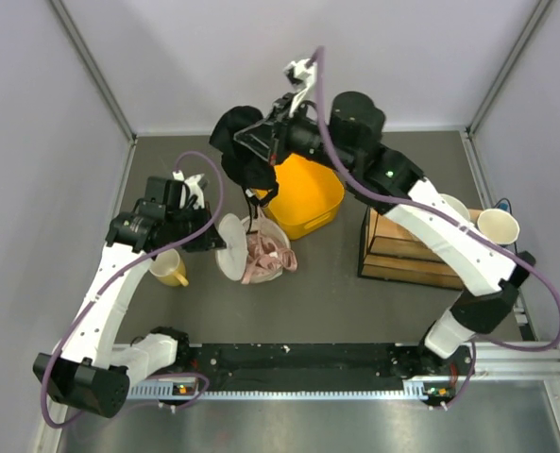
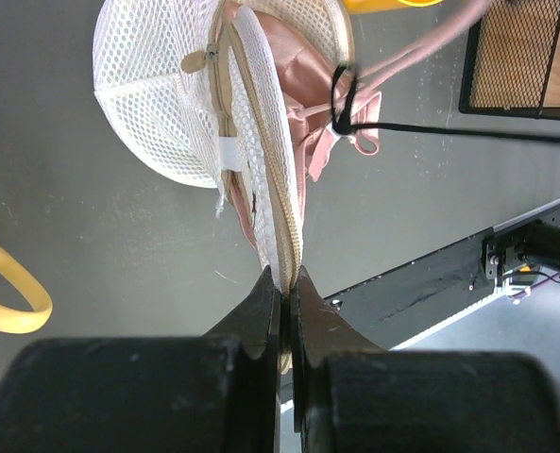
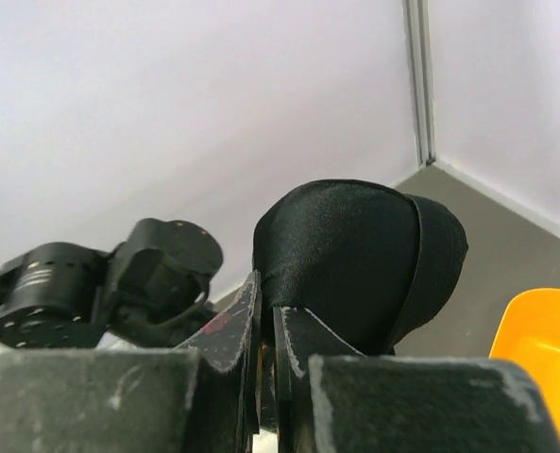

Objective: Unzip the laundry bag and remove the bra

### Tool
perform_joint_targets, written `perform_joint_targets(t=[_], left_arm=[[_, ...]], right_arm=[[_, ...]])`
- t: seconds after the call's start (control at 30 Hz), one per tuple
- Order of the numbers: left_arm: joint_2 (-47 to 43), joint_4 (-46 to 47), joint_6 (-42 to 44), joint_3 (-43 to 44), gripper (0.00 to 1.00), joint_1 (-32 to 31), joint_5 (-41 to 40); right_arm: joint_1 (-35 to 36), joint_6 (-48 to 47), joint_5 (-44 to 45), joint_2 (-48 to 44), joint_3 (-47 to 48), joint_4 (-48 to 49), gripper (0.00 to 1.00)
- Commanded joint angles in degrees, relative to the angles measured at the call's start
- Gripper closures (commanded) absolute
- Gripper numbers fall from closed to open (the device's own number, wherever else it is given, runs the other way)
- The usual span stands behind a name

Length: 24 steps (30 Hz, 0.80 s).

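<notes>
Bright, even light — soft shadows, blurred foregrounds.

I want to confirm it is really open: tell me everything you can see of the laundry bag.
The laundry bag is a round white mesh pouch with a tan zip rim, unzipped and gaping like a clamshell. It hangs above the grey table. The left gripper is shut on the near end of its rim. A pink garment spills from the opening, with a thin black strap looped round its strap.
</notes>
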Motion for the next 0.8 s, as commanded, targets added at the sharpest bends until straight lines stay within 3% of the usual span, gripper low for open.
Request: perform_joint_targets(t=[0.0, 0.1, 0.2, 0.47, 0.57, 0.77], left_arm=[[0.38, 2.43, -0.25, -0.54, 1.0, 0.22, 1.41], [0.55, 2.87, -0.51, -0.63, 1.0, 0.22, 2.12], [1.08, 2.79, -0.33, -0.54, 1.0, 0.22, 2.64], [1.34, 2.61, -0.07, -0.71, 1.0, 0.22, 3.08], [1.43, 2.87, -0.16, -0.8, 1.0, 0.22, 3.87], [0.82, 3.66, -0.6, -1.77, 1.0, 0.22, 4.4]], right_arm=[[0.07, -0.62, 0.65, -6.9, -5.34, 6.4, 1.0], [-0.11, 0.69, 0.13, -3.92, -12.48, 5.18, 1.0], [-0.29, 2.11, -4.08, -3.55, -10.91, 2.98, 1.0], [0.77, -4.13, 3.18, -8.84, -12.66, 6.24, 1.0], [-0.11, -3.17, -0.12, -7.51, -8.53, 3.24, 1.0], [1.74, -5.27, 2.67, -11.91, -14.58, 10.01, 1.0]])
